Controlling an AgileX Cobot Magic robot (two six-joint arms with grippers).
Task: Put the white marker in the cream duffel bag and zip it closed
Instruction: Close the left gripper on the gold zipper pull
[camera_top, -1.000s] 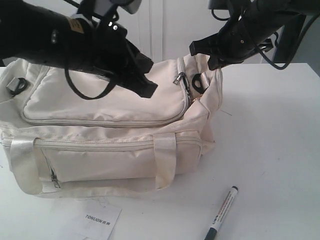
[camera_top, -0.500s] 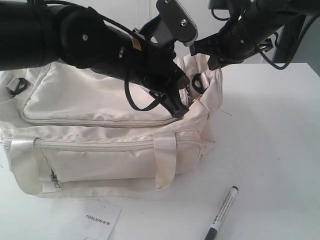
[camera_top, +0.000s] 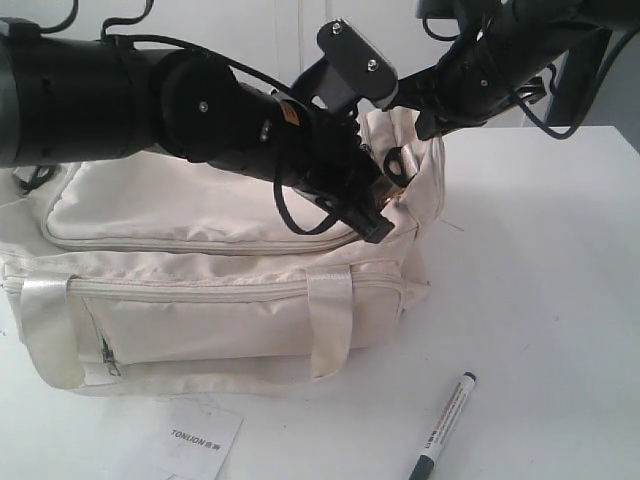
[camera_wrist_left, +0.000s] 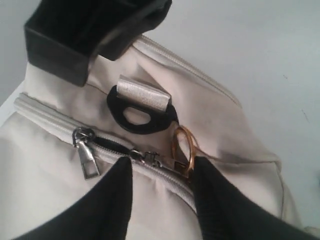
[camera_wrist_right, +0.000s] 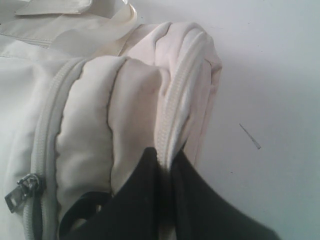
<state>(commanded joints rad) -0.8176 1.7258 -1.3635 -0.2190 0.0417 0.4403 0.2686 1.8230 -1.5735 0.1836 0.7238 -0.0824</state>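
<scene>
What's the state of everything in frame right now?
cream duffel bag: sitting on table, lid flap down.
main zip: almost shut, short dark gap between its two sliders.
white marker: lying on table, outside the bag.
left gripper: open, fingers astride a slider and gold ring.
right gripper: shut on the bag's end seam.
paper tag: flat on table.

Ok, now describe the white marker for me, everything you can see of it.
The white marker is a slim pen: white barrel with small print, dark at both ends. It lies flat and slanted on the white table, nearer the camera than the cream duffel bag, off its right-hand end and apart from it. Only the table touches it.
</scene>
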